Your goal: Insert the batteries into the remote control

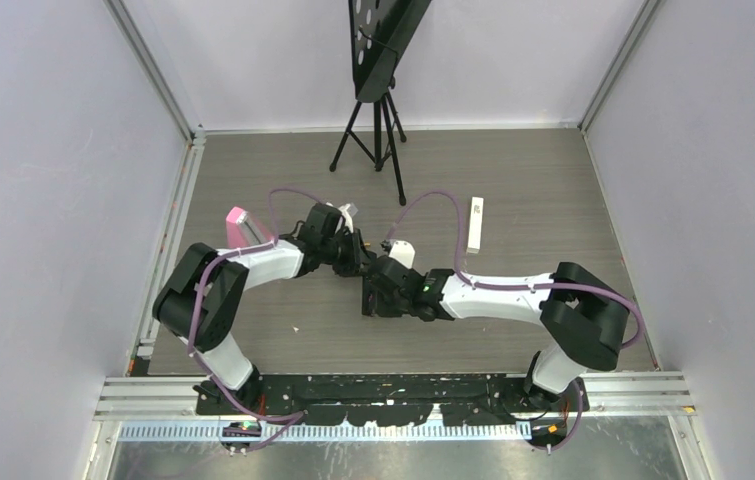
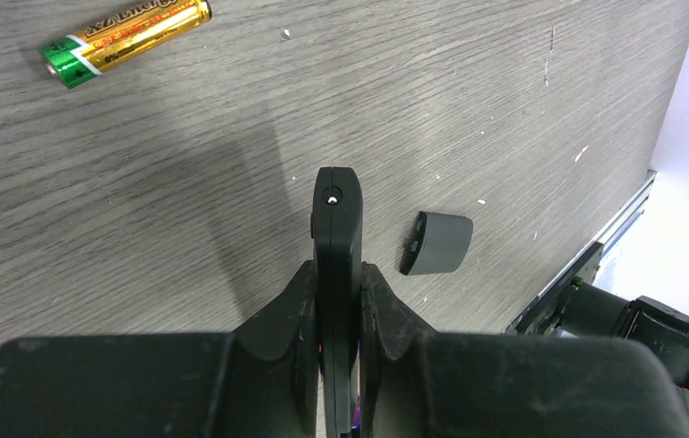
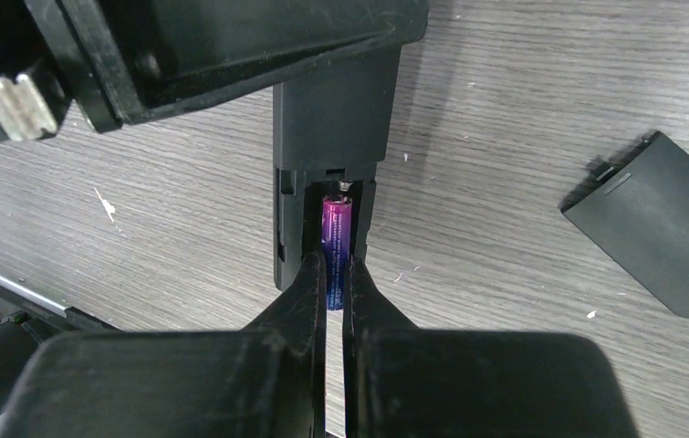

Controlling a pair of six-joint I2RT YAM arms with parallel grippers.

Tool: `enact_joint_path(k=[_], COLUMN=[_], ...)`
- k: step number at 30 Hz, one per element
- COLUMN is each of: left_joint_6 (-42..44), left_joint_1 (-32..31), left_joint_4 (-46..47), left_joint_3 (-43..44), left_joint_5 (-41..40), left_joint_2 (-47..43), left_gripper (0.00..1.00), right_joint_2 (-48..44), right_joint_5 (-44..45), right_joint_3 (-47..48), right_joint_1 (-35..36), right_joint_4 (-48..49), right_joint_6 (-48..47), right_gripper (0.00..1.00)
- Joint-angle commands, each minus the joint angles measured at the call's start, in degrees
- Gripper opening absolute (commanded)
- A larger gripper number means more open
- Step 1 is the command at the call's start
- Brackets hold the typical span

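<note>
Left gripper is clamping the long flat black remote edge-on, pads pressed against both faces, w/ the remote's far end poking out over the grey wood-grain table. Right gripper is pinching the near end of the slim purple battery, jaws almost together around it. The battery's far end is lying inside the remote's open bay, close to the small metal contact; can't tell whether it's fully seated.

Risks, as I'm judging them:
- the fingertips are sitting between the bay walls, so on opening or backing out they may be dragging the purple battery out again
- any push along the battery's axis is loading a remote held only by friction on its faces, so it could be slipping or twisting in the left grip
- if the battery is going in slightly tilted it may be jamming on a side wall, or the contact may be popping it out on release
- polarity isn't readable from here, so a reversed fit is poss.

The gold battery w/ a green end is lying loose, well apart from the remote, and the dark grey plastic cover is lying on the remote's other side; a careless arm sweep could be knocking either away.
</note>
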Motion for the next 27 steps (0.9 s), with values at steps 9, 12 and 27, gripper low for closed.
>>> enact_joint_path(k=[9, 12, 27], left_joint_6=[-3.0, -3.2, -4.5], left_joint_1=[0.8, 1.0, 2.4], left_joint_4=[0.0, -0.2, -0.3], left_joint_3=[2.2, 2.3, 2.6], left_joint_5=[2.1, 2.3, 3.4], left_joint_2=[-0.1, -0.1, 0.5], left_gripper=[0.0, 0.0, 0.0], right_joint_2=[1.3, 0.9, -4.9], right_joint_5=[-2.2, -2.1, 0.4], right_joint_3=[2.7, 2.0, -5.2], right_joint_1=[-1.3, -1.7, -2.7], right_joint_4=[1.1, 2.0, 10.9], right_joint_6=[0.6, 2.2, 8.5], right_gripper=[0.18, 0.2, 0.39])
